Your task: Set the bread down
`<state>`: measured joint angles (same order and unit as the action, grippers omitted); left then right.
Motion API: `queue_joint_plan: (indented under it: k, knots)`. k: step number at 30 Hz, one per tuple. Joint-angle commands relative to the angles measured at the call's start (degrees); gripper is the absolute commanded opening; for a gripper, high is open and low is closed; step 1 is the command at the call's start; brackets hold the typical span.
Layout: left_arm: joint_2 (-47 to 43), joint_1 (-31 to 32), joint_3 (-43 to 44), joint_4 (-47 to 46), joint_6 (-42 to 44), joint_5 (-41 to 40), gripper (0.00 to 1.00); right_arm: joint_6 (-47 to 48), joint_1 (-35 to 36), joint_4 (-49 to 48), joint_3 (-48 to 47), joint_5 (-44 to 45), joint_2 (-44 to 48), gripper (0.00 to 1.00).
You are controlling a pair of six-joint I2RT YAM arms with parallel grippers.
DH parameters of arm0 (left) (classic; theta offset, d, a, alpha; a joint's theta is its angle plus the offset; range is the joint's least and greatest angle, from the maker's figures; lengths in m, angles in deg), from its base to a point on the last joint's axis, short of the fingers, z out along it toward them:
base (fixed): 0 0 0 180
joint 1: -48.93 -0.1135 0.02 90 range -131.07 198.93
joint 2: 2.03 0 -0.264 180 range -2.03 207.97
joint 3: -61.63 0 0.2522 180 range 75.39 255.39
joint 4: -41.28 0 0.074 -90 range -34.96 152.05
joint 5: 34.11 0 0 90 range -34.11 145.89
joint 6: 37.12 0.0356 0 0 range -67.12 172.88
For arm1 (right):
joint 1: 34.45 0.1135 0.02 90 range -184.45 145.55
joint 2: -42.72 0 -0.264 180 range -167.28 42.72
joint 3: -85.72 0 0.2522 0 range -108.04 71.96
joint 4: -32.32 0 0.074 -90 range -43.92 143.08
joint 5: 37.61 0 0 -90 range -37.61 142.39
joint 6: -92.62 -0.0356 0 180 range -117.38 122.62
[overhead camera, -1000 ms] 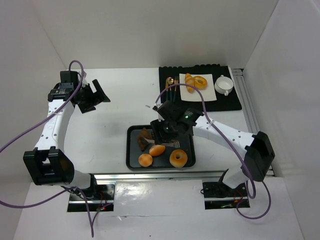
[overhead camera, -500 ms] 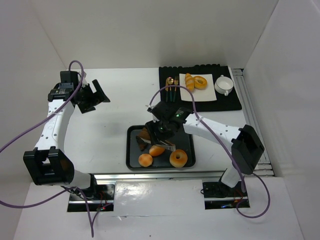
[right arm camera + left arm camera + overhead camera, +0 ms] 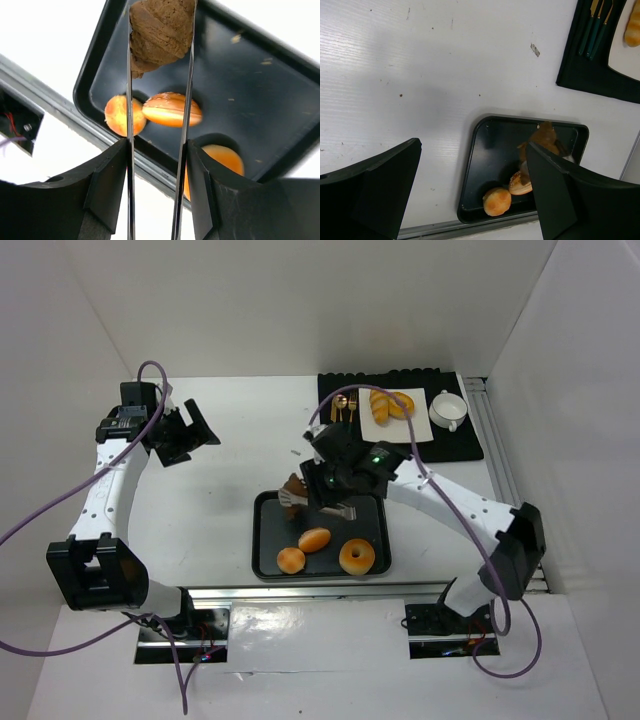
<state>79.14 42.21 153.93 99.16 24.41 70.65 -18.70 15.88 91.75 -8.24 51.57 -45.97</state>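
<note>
Robot lab test cell, not a real kitchen: plain white panel walls (image 3: 300, 310) box in a white tabletop (image 3: 225, 490). Left arm (image 3: 108, 485) and right arm (image 3: 455, 505) are bolted to an aluminium rail (image 3: 300, 593), with loose purple cables (image 3: 150, 364). Staged meal props only: black placemat (image 3: 470, 447), plate (image 3: 400, 432), cup (image 3: 447, 408), tray (image 3: 268, 540) of bread (image 3: 314, 540).

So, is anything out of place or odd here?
Only small things: a dark croissant hangs pinched in metal tongs above the black tray instead of lying in it, and a tiny scrap lies loose on the white table.
</note>
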Motion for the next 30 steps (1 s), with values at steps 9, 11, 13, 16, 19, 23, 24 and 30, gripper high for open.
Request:
queue_joint_plan:
  k: [9,11,13,16,19,23,24,30]
  knots:
    - [-0.75,-0.40,1.08,-0.88,1.05,0.26,0.99,2.77,-24.20,4.36,-4.87,16.28,8.01,0.51]
    - [-0.22,-0.40,1.09,-0.88,1.05,0.26,0.99,2.78,-29.30,1.72,-4.87,16.98,6.26,0.51]
    - [0.30,-0.40,1.09,-1.40,1.05,0.26,0.99,4.00,-32.12,-2.05,-4.87,18.12,4.76,0.51]
    - [0.92,-0.40,1.09,-1.40,1.05,1.49,0.99,5.14,-36.96,-6.62,-4.87,18.66,1.24,0.51]
    - [1.54,-0.40,1.09,-1.40,1.05,1.50,0.99,5.76,-41.26,-9.45,-5.58,17.61,-2.62,0.51]
    - [2.06,-0.40,1.09,-1.40,1.05,0.97,0.99,5.76,-43.64,-14.02,-5.58,15.06,-5.88,0.51]
    - [2.07,-0.40,1.61,-1.40,1.05,0.45,0.99,5.76,-43.65,-14.73,-5.58,15.06,-6.93,0.51]
    - [2.07,-0.40,2.14,-1.40,1.05,-0.08,0.99,5.76,-44.17,-16.31,-7.42,14.35,-10.54,0.51]
